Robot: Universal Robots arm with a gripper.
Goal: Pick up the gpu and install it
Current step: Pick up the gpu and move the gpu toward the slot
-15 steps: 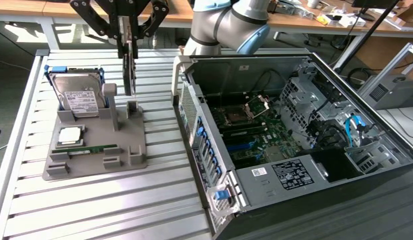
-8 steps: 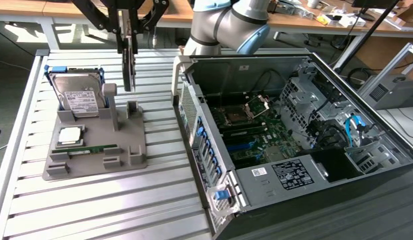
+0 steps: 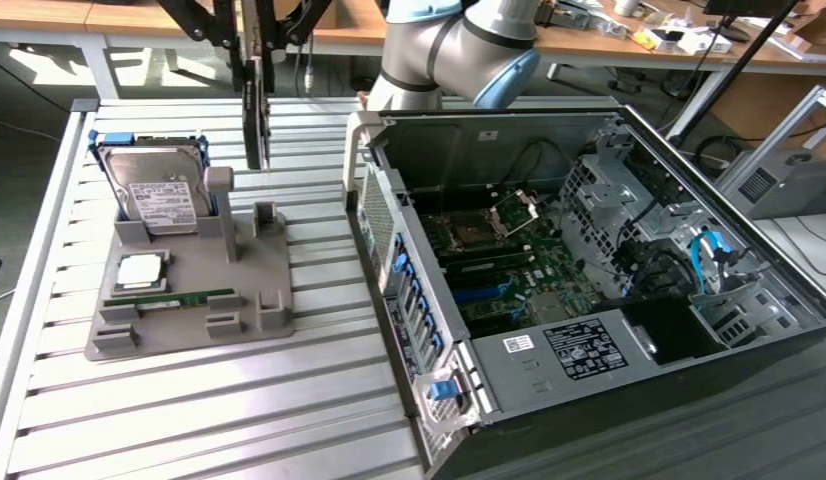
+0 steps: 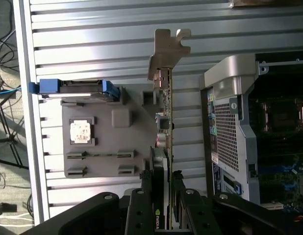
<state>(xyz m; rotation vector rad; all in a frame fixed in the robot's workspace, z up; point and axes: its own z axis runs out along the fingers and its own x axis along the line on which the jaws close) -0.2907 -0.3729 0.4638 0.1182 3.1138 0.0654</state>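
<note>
Table [image 3: 186,410]: slatted metal, carrying case and holder.
Case [image 3: 547,345]: open on its side at the exterior view's right, motherboard showing.
Holder [image 3: 260,320]: grey, at the exterior view's left.
Gpu [image 4: 164,98]: hanging edge-on above the table, between holder and case, bracket farthest from my grip.
Drive [image 3: 153,190]: upright in the holder.
Claw [image 4: 164,181]: my 2 fingers clamp the gpu's faces.
Memory stick [image 3: 173,298]: on its long edge in the holder.
</note>
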